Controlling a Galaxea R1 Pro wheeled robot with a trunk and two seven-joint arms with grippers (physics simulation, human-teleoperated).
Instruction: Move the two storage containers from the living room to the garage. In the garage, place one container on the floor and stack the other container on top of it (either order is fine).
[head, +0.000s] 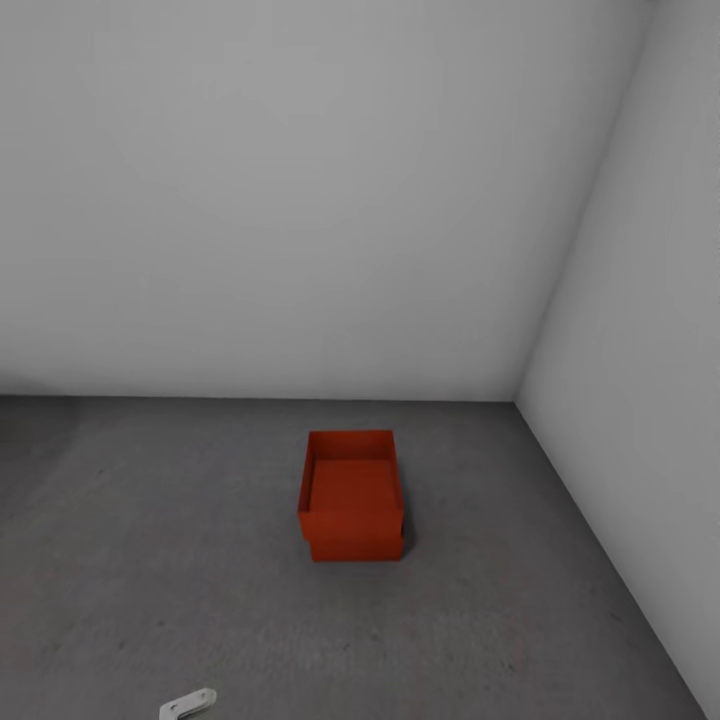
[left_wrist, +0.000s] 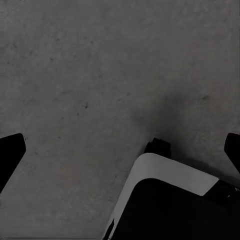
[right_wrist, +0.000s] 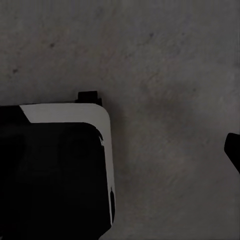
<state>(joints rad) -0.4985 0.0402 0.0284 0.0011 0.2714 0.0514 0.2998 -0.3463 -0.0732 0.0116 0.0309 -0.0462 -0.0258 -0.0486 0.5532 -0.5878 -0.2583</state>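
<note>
Two red-orange storage containers stand stacked on the dark grey garage floor (head: 150, 560) near the corner of the room. The upper container (head: 350, 478) sits open-topped and empty on the lower container (head: 356, 548), shifted slightly to the left of it. My left gripper (left_wrist: 120, 150) hangs open over bare concrete, with a dark fingertip at each side of its wrist view and nothing between them. My right gripper (right_wrist: 120, 150) also points down at the floor. One fingertip (right_wrist: 233, 150) shows at the frame's edge and the other blends into the black robot base (right_wrist: 50, 175).
A plain white-grey back wall (head: 300, 200) and side wall (head: 650, 350) meet just behind and right of the stack. The robot's black, white-edged base (left_wrist: 170, 205) lies under both wrists. A small white robot part (head: 188, 705) shows at the head view's lower edge.
</note>
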